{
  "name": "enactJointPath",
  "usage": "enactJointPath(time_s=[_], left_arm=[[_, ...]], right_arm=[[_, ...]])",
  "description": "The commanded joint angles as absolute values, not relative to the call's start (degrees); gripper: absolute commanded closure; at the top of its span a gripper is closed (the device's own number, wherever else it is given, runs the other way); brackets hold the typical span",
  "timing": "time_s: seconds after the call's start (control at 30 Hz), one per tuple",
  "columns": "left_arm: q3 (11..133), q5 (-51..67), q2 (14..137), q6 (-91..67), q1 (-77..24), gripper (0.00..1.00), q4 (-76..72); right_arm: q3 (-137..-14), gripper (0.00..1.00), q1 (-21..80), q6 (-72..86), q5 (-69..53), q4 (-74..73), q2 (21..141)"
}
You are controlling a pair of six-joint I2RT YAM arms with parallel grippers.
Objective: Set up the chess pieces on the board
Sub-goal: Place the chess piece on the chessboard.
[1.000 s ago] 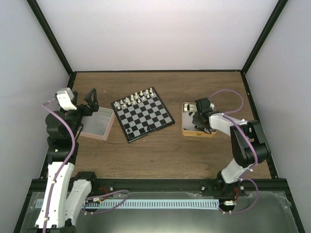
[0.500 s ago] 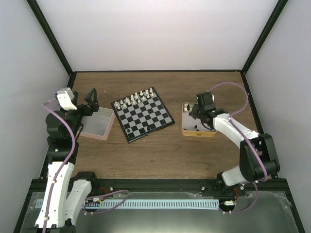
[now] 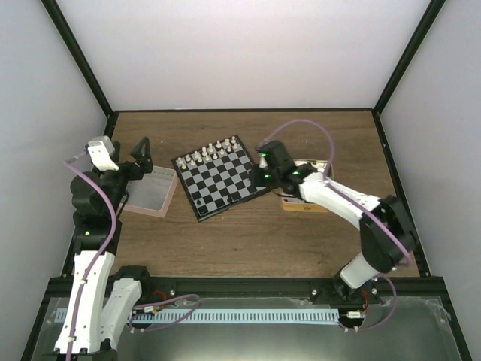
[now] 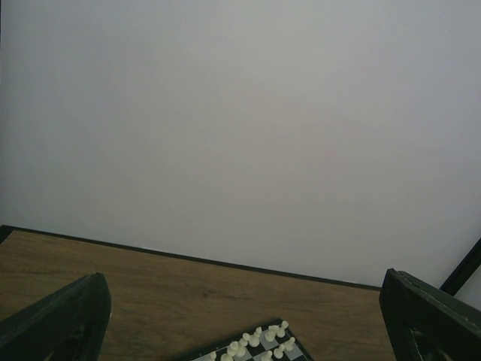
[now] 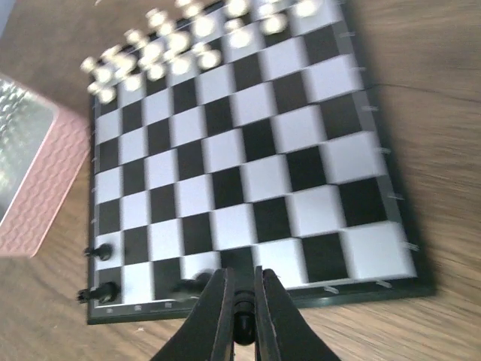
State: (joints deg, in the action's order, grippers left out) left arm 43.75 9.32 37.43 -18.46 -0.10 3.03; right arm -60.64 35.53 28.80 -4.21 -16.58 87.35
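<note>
Wood-grain tabletop [image 3: 248, 241] inside a white-walled booth, with the board [image 3: 218, 180] lying askew near its middle. Flanked by a pink tin [image 3: 150, 192] just beside the left edge and an orange tin [image 3: 307, 204] near the right, the latter partly hidden under the right arm.

Looks roughly half done. White pieces [image 3: 213, 153] lined up in two rows along the far edge of the board, apparently a full set, though too small and blurred to count. Only three black pieces [image 5: 105, 289] visible on the near side, clustered at the near-left corner: two on the last rank and one on the rank ahead of them. Leaves most of the two near ranks bare, so the bulk of the black army probably remains to be fetched, likely from the orange tin, whose contents cannot be made out.

Right hand [image 5: 243, 277] reaching across from the orange tin, poised over the near edge of the board. Clenched tight, fingers [image 5: 219, 312] pressed nearly together, with what appears to be a small dark piece [image 5: 242, 323] pinched between them, clear of the squares. Seems bound for one of the vacant near-rank squares.

Left hand [image 4: 242, 301] raised beside the pink tin, spread as wide as possible, grasping nothing and touching nothing.
</note>
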Motion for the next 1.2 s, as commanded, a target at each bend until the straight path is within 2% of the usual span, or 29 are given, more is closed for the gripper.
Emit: enactJointPath(time_s=[0.0, 0.13, 0.4, 0.9, 1.17], left_arm=[[43.37, 9.68, 36.63, -18.72, -0.33, 0.0, 1.67], [43.38, 9.6, 36.66, -18.63, -0.22, 0.0, 1.74], [43.33, 9.45, 36.52, -18.54, -0.31, 0.0, 1.87], [43.29, 9.43, 36.28, -18.54, -0.32, 0.0, 1.69], [43.25, 9.58, 36.51, -18.54, -0.28, 0.0, 1.65]], right_arm=[[-69.56, 0.99, 44.11, 26.37, -0.95, -17.56, 95.73], [-77.18, 0.99, 50.76, 24.27, 3.23, -19.26, 103.67], [-87.18, 0.99, 55.97, 22.52, 6.8, -23.88, 115.82], [-91.46, 0.97, 56.42, 22.55, 8.85, -24.65, 123.1], [-91.6, 0.92, 56.48, 22.63, 7.9, -24.2, 123.79]])
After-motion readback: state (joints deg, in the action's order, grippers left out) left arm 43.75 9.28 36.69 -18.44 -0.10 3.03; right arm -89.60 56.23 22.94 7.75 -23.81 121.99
